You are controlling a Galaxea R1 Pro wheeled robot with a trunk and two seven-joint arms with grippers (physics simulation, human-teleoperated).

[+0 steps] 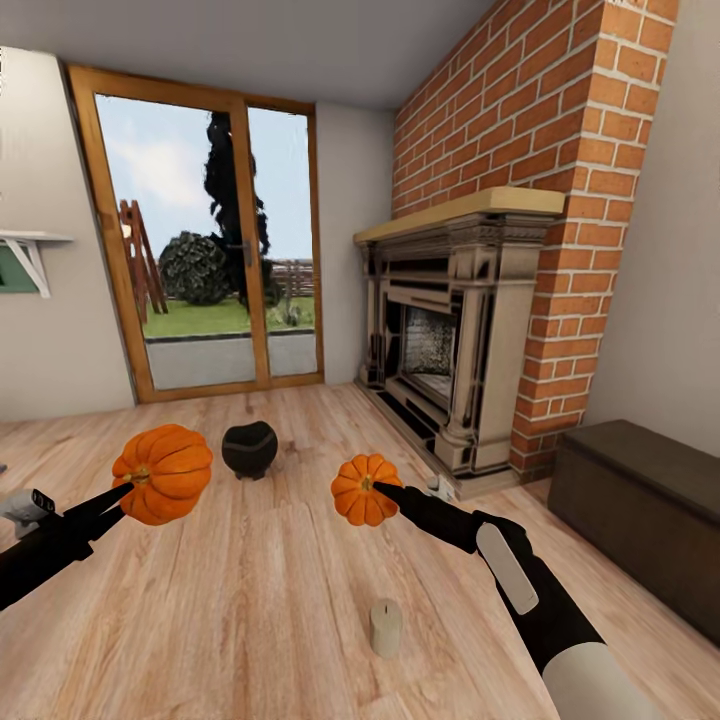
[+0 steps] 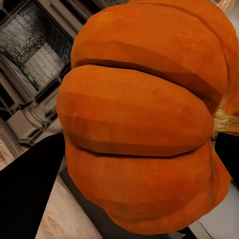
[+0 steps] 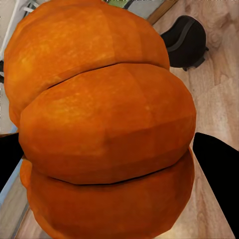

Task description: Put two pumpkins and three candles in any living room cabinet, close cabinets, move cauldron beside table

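Note:
My left gripper is shut on a bright orange pumpkin, held above the wood floor; the same pumpkin sits between black fingers in the left wrist view. My right gripper is shut on the second pumpkin, which is close up in its wrist view. Between and beyond them the black cauldron stands on the floor. A beige candle stands upright on the floor below my right arm. The dark-brown cabinet is at the right, closed. The table is out of view.
A brick fireplace with a stone surround stands ahead on the right. Wood-framed glass doors fill the far wall. A small pale object lies by the fireplace base. A white wall shelf juts out at the left.

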